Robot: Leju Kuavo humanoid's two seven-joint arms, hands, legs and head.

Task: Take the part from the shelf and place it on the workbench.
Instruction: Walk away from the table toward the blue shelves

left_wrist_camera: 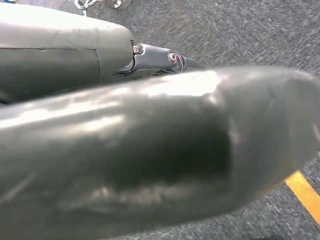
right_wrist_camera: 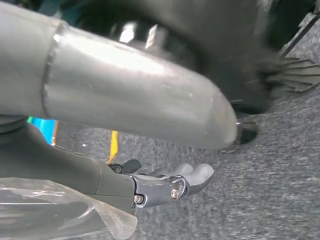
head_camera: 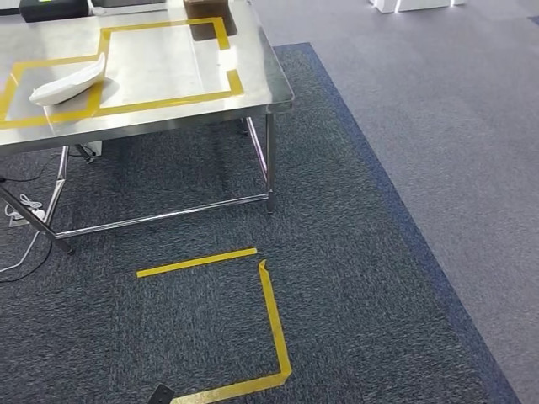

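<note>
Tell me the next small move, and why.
Probably turn from the workbench to look for the shelf. A white part already lies on the bench, across its yellow tape. The left hand and right hand hang over carpet, and the right hand's fingers are apart, holding nothing.

Readable text: none is showing in any view.
Workbench [head_camera: 267, 76]: yellow tape outline [head_camera: 165, 103] is lying on its steel top, carrying no lettering.
Carpet [head_camera: 356, 278]: yellow tape lines [head_camera: 274, 324] are running across it, unlettered.
White part [head_camera: 68, 82]: no label is showing.
</note>
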